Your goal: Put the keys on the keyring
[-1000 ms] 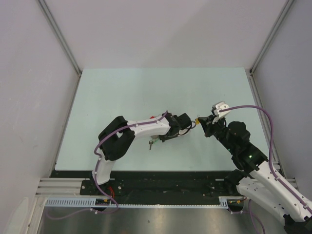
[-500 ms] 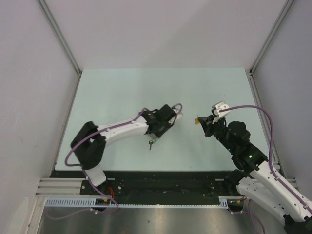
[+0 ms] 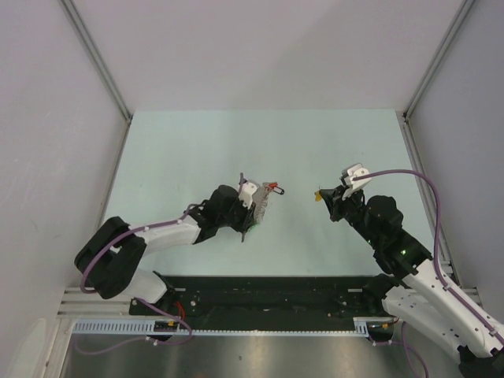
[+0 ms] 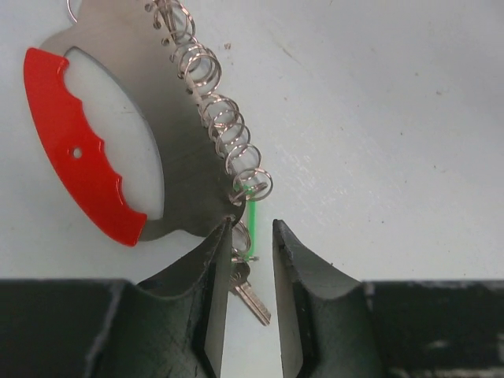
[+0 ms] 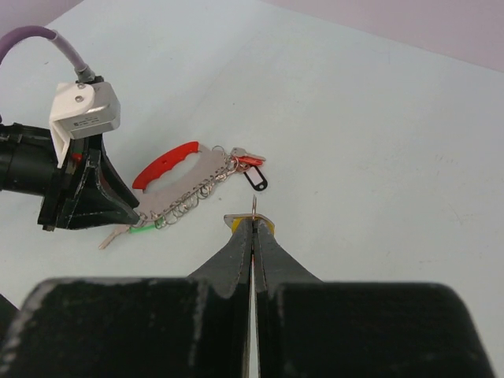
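Left tool (image 4: 250, 236): fingers stand apart with bare tabletop (image 4: 394, 118) showing between them; nothing is clamped. The keyring (image 4: 185, 157) lies flat on the tabletop directly ahead of this tool, and its nearest corner meets the tip of the tool's left finger. Keyring construction: a grey metal fan-shaped plate with a pale window cut through it, a red curved band (image 4: 79, 157) with a scalloped inner edge along the side far left of the tool, and a row of small wire rings (image 4: 220, 118) strung along the straight edge running away from the tool. The green key (image 4: 253, 298) hangs from the ring closest to the tool; its head shows edge-on as a thin green line, and the shaft of a separate plain metal key lies in the gap between the fingers. The red key (image 5: 250, 161) sits at the far end of the ring row. Right tool (image 5: 252, 224): fingers pressed together on the yellow key (image 5: 235, 224), whose thin blade projects past the tips. The keyring lies ahead of and left of this tool, apart from it.
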Motion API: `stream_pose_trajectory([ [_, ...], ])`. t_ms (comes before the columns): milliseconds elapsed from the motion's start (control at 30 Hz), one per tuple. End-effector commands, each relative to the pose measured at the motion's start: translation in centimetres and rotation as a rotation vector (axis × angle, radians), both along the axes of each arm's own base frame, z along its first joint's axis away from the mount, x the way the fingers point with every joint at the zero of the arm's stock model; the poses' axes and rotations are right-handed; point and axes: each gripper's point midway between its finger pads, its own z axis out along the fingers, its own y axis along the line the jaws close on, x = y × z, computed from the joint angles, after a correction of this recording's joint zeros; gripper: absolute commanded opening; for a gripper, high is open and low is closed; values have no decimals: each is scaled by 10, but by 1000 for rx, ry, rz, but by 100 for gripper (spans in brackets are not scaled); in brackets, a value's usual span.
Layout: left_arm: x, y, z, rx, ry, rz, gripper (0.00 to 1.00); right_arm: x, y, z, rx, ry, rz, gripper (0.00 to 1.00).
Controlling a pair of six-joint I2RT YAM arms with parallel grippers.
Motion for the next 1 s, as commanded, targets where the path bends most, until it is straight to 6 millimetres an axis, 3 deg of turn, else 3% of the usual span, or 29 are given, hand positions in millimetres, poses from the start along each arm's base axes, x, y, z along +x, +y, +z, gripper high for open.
stream_pose_trajectory([
  [0, 23, -15, 34, -214, -168, -45, 32, 0, 4, 8, 26, -21, 13, 0],
  [67, 27, -14, 41, -244, -211, -58, 32, -2, 6, 8, 31, -22, 28, 0],
  [333, 23, -12, 30, -263, -242, -147, 38, -1, 11, 5, 24, -13, 48, 0],
  [700, 21, -10, -1, -240, -174, -188, 43, -1, 12, 2, 16, -3, 54, 0],
  [967, 18, -6, -10, -273, -154, -217, 45, 0, 13, 1, 15, -1, 56, 0],
])
